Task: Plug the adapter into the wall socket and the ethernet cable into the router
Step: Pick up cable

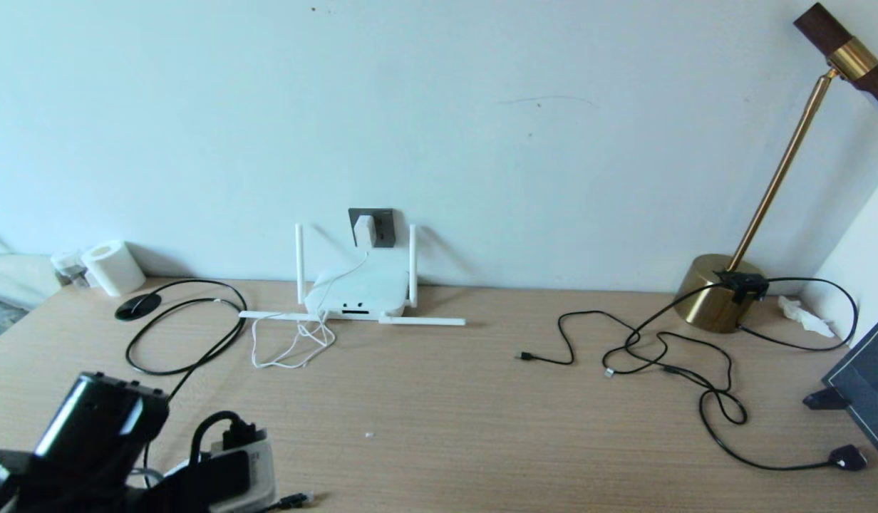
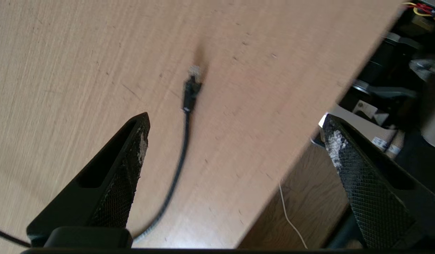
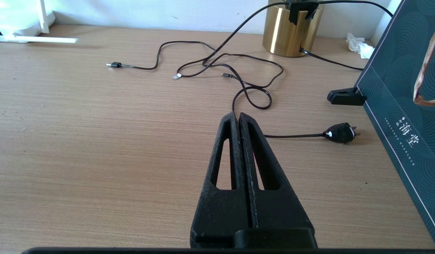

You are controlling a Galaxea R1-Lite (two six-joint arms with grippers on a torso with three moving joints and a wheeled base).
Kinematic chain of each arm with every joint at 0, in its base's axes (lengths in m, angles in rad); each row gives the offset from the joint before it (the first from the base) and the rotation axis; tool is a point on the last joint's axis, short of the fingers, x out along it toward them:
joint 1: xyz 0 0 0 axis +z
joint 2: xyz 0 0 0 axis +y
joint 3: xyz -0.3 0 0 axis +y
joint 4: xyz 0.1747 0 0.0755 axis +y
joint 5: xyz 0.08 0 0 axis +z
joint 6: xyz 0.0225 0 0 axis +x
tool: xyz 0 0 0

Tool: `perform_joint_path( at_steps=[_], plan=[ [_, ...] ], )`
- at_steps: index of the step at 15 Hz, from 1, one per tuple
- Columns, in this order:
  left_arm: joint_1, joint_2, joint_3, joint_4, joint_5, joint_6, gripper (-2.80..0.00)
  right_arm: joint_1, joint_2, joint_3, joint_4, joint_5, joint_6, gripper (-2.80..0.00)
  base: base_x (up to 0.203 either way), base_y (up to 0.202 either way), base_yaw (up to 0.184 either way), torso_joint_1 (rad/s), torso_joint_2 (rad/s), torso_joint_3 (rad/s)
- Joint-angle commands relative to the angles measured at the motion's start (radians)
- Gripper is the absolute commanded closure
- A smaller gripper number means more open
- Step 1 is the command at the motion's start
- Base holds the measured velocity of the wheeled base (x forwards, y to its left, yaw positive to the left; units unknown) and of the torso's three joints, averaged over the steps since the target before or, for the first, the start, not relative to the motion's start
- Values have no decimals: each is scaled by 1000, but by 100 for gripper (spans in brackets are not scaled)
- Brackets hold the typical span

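We are holding the left gripper (image 2: 235, 130) spread wide above the ethernet cable (image 2: 189, 95) plug; the right gripper (image 3: 237, 115) is resting pressed together. The adapter (image 1: 364, 230) is sitting in the wall socket (image 1: 382, 217).

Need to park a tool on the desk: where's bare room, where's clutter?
Bare: the desk centre, between the router with its white cord and the thin black cables. Crowded: right side up to the lamp base, far left around the ethernet cable, and the near-left corner by the left gripper.
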Motion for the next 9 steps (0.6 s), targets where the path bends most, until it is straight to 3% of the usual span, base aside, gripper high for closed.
perform_joint_path(
  at_steps=[1,9],
  plan=[
    [12,102,1,-20,-2,18,-280,0,0,0,0,1,0,0,0,0,0,0,0,0],
    [34,196,1,-17,-1,74,-280,1,0,0,0,1,0,0,0,0,0,0,0,0]
  ],
)
